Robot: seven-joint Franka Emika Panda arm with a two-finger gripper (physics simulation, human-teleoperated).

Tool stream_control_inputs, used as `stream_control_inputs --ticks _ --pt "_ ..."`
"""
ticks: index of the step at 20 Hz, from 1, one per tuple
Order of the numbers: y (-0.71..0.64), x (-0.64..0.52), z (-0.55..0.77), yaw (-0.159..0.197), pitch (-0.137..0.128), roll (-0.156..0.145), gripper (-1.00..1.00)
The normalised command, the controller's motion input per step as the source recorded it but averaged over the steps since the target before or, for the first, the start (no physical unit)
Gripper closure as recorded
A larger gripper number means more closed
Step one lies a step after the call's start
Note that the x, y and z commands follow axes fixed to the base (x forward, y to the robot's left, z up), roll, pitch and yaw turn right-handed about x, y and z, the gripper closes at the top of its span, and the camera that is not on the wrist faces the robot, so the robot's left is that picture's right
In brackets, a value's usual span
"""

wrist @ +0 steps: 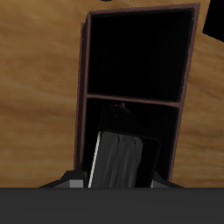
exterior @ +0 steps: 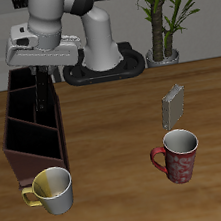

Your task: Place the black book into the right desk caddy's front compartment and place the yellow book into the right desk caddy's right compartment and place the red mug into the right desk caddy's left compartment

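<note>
You have the black book (wrist: 121, 162) clamped in the gripper (exterior: 43, 70) over the right desk caddy (exterior: 33, 130) and not yet let go, while the red mug (exterior: 178, 157) and yellow book (exterior: 174, 103) wait mid-table, both undelivered.

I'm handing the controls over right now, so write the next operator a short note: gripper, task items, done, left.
Gripper: shut on the black book, held over the right desk caddy, above one of its sections; which one the pictures do not settle.
Yellow book: standing on the table, apart from the caddy.
Red mug: upright on the table, nearer the front edge than the yellow book.
Done: black book picked up and brought to the caddy.
Left: release the black book into the front compartment, then stow the yellow book and red mug.
</note>
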Motion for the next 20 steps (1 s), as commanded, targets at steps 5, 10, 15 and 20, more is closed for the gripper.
stream_control_inputs --ticks 5,10,15,20 --pt "0.01 -0.06 -0.14 0.038 0.025 0.014 1.00" --pt "0.01 0.01 -0.07 0.022 0.013 -0.007 1.00" --pt "-0.05 0.08 -0.21 0.007 0.037 0.003 1.00" --pt "-0.01 0.08 -0.23 0.009 0.028 -0.002 1.00"
